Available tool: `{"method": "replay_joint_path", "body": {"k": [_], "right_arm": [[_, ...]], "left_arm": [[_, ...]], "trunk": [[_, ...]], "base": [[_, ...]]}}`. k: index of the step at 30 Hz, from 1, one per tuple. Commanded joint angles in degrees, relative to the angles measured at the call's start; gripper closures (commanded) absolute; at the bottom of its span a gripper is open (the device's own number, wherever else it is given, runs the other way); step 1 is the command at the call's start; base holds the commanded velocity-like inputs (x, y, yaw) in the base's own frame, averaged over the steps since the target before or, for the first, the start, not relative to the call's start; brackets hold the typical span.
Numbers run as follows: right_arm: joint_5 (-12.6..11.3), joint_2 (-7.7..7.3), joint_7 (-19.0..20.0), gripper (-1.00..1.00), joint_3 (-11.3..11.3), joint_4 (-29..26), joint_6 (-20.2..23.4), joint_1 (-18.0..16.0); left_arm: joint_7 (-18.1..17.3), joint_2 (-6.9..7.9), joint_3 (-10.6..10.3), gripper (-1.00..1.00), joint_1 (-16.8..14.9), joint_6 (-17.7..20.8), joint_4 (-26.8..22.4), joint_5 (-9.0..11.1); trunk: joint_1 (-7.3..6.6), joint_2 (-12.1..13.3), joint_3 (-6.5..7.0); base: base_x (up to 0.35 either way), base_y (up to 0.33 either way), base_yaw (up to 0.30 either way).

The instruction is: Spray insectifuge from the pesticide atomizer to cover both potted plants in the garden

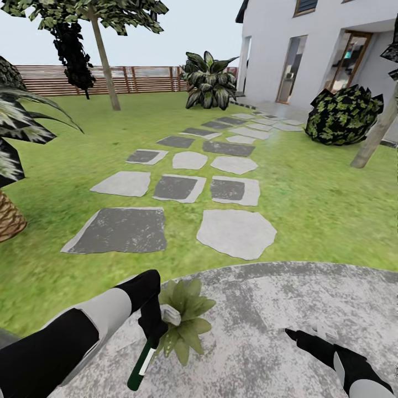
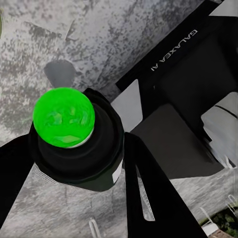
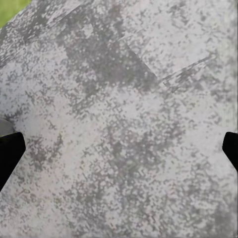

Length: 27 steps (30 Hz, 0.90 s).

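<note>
We record bright, even daylight, no hard shadows or glare; the patio (image 1: pixel 287 309) texture renders grainy and soft in close views.

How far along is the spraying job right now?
Done: the left gripper holds the dark green pesticide atomizer. In hand: it has a bright green, round top and is held near the low green-leaved potted plant on the grey paved patio. Left: coverage can't be judged. The right gripper hangs open, empty.
</note>
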Motion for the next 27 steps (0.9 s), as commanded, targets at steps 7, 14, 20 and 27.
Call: {"method": "replay_joint_path", "body": {"k": [7,14,20,27], "right_arm": [[0.34,0.03,0.42,-1.0,-0.48,-0.06,0.26,-0.08],[0.34,0.03,0.37,-1.0,-0.48,-0.06,0.26,-0.06],[0.34,0.03,0.35,-1.0,-0.48,-0.06,0.26,-0.08],[0.34,0.03,0.35,-1.0,-0.48,-0.06,0.25,-0.08]], "left_arm": [[-0.51,0.0,0.21,1.0,0.0,0.4,0.0,-0.59],[-0.51,0.02,0.27,1.0,0.0,0.4,1.98,-0.59],[-0.48,-0.01,0.27,1.0,0.0,0.4,4.51,-0.55],[-0.51,-0.01,0.27,1.0,0.05,0.4,5.07,-0.42]], "trunk": [[-0.01,-0.03,-0.05],[-0.01,-0.03,-0.05],[-0.01,-0.03,-0.05],[-0.01,-0.03,-0.05]], "base": [[0.0,-0.206,0.035],[0.0,-0.011,0.229],[0.0,-0.001,0.248],[0.0,-0.181,0.249]]}}
